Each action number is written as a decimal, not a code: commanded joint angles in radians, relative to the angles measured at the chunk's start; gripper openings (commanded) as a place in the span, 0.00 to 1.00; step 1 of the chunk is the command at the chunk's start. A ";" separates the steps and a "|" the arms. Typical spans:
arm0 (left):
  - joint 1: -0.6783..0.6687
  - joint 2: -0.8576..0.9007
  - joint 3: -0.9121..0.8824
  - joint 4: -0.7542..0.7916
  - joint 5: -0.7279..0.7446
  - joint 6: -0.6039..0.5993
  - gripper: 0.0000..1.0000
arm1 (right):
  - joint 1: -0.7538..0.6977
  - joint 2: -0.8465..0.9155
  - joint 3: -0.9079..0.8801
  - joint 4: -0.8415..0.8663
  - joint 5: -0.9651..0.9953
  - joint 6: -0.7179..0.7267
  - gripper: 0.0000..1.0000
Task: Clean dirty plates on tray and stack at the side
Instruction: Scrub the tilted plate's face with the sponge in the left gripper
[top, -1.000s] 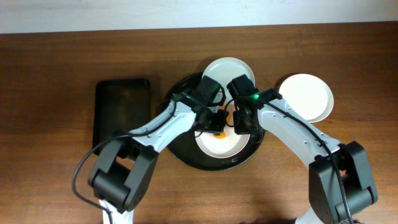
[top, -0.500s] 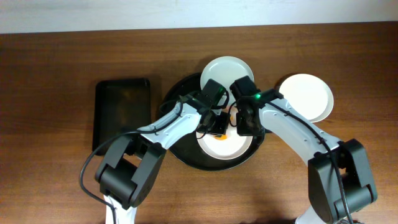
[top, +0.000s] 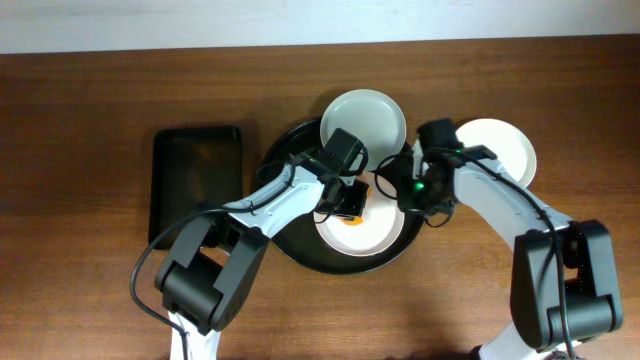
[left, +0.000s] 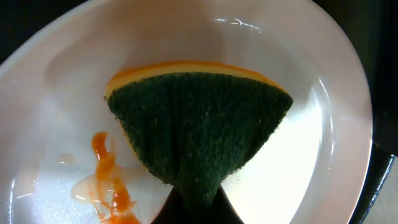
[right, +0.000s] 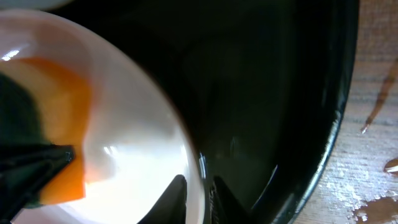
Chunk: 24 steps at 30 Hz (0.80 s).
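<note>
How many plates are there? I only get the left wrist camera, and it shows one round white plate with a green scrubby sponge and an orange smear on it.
Observer: Three. The small round white plate you see lies inside a large round black tray.
Operator: Where are the other two?
Observer: The second plate overlaps the tray's far rim. The third plate lies on the brown wooden table, right of the tray.
Operator: Is there anything else on the table?
Observer: Yes, a smaller rectangular black tray lies left of the round one.
</note>
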 joint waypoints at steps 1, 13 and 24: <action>-0.002 0.035 -0.007 -0.002 -0.033 -0.002 0.01 | -0.064 -0.010 -0.087 0.066 -0.148 -0.040 0.15; -0.002 0.035 -0.007 0.000 -0.035 -0.002 0.01 | -0.060 -0.009 -0.151 0.158 -0.051 0.026 0.04; 0.043 0.035 -0.007 0.031 -0.192 0.025 0.01 | -0.060 -0.009 -0.151 0.156 -0.028 0.025 0.04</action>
